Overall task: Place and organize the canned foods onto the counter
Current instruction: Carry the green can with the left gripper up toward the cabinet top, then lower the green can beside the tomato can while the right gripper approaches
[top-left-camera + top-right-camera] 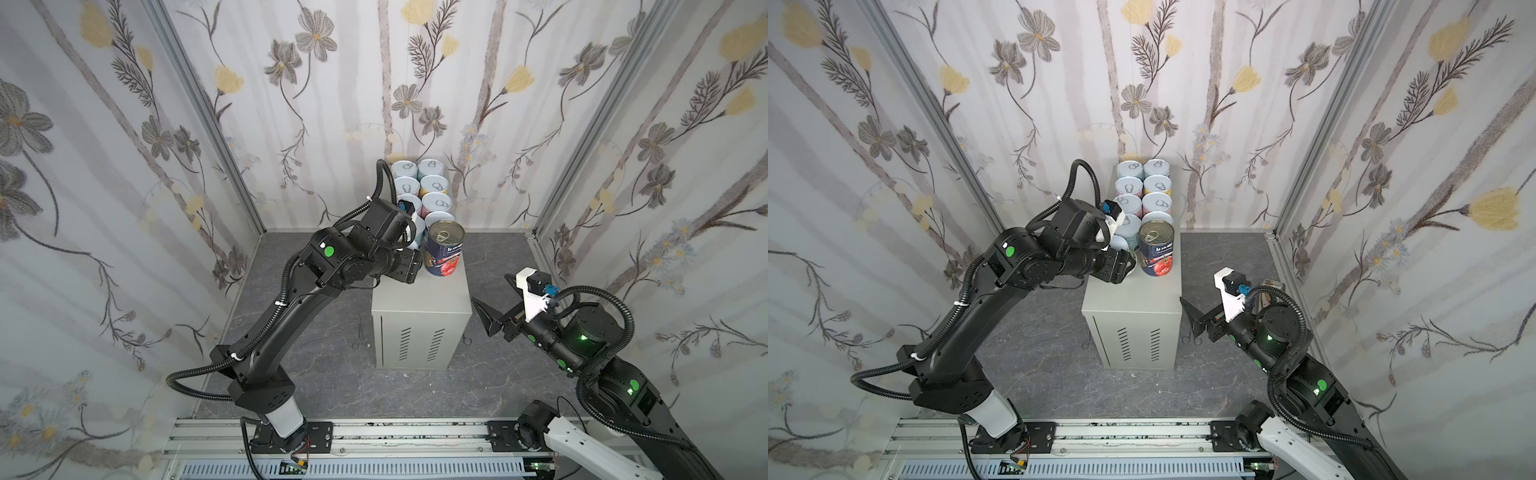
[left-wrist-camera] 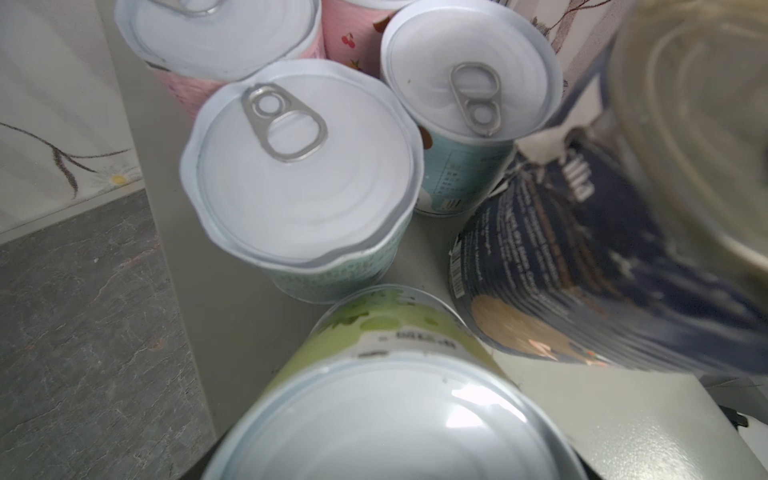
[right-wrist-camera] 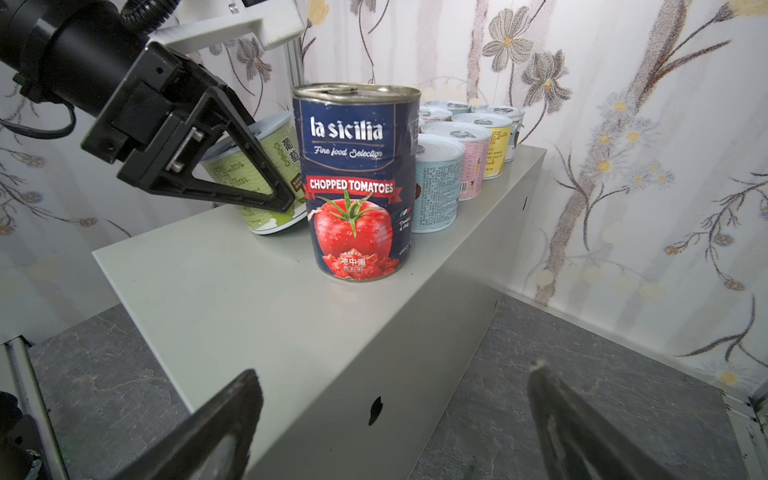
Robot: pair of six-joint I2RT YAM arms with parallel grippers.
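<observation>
I am, as I judge it, placing one of the final cans. My left claw (image 3: 266, 187) is clamping a short green-labelled tin (image 2: 390, 328) with a smooth white lid and holding it tilted over the desk (image 3: 249, 291), a tall light-grey sheet-metal cabinet with a flat matte top. The tin's lower edge is at the desk surface, though I cannot tell whether it is resting there or hanging just clear. It is sitting just beside the taller dark-blue tomato tin (image 3: 357, 178), which is standing upright with a glossy paper label and a ribbed steel top.

Behind these two, the other short pastel tins (image 1: 432, 187) are standing upright in two tight rows running back toward the wall. Their white pull-tab lids have thin, slightly wavy rims.

My right claw (image 1: 487, 318) is hanging wide open and empty off the desk's right side.

The next move is calling for me to release the green tin, still tilted, at the front of the left row. The painted metal is looking slick and the tins light, so a sideways nudge could be shoving neighbours out of line.
</observation>
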